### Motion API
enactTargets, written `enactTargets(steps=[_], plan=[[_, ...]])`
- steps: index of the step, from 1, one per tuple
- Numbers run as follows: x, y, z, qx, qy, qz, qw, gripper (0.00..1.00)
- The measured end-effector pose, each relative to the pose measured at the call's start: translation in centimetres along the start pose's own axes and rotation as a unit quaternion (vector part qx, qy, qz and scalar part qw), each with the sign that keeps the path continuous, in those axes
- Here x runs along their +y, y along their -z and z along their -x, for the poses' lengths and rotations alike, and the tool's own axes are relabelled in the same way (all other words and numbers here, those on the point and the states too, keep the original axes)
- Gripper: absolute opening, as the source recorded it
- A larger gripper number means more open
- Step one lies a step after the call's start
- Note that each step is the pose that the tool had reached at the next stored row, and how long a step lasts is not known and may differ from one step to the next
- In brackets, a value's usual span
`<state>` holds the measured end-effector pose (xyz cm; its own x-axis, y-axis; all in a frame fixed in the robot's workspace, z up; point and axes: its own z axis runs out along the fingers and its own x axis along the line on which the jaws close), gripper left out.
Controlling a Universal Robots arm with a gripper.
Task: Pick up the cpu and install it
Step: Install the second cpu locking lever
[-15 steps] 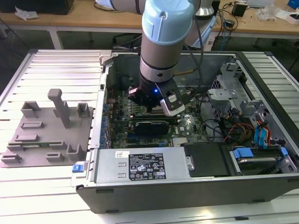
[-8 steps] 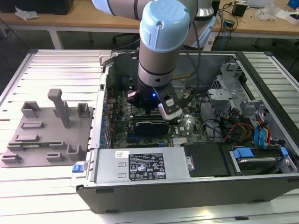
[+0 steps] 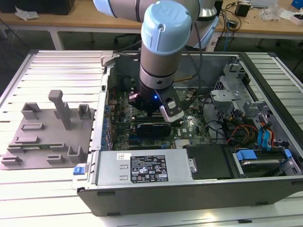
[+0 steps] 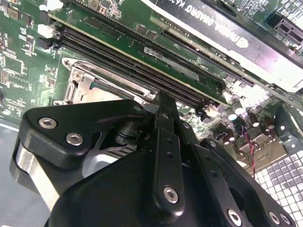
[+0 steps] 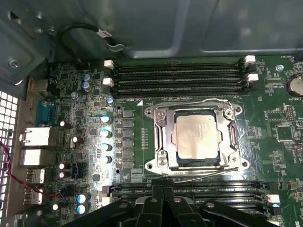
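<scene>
The open computer case (image 3: 199,142) lies on a slatted metal table (image 3: 57,75), with a grey fixture plate (image 3: 47,137) beside it toward the exterior view's left. The robot arm (image 3: 163,52) reaches down into the case over the green motherboard (image 5: 85,118). Case walls bound the board on all sides, and a drive cage (image 3: 232,90) with loose cables occupies the exterior view's right. A silver-grey power supply (image 3: 147,170) spans the near edge of the case. A long black card (image 3: 151,128) stands in a slot just beside the arm's wrist. In the first wrist view, the socket frame (image 5: 156,137) sits between two banks of memory slots (image 5: 180,78), and the cpu (image 5: 196,137) lies flat inside that frame, its pale top exposed, edges aligned with the opening. The gripper (image 5: 163,201) hangs above the nearer slot bank, apart from the cpu; its fingers appear drawn together with nothing between them.
</scene>
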<state>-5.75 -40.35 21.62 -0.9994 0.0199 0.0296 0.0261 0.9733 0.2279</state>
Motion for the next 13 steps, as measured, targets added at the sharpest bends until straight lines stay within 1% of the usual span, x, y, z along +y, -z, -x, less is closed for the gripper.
enactTargets(steps=[4,8,10,13], plan=[[-0.11,-0.5,-0.11,0.0012,0.005,0.0001,1.0,0.11],[-0.16,-0.91,-0.28,0.0023,0.01,0.0036,0.9999,0.11],[-0.02,-1.08,-0.37,0.0027,0.011,0.0043,0.9999,0.11],[0.36,-1.17,-0.38,0.0027,0.011,0.0042,0.9999,0.11]])
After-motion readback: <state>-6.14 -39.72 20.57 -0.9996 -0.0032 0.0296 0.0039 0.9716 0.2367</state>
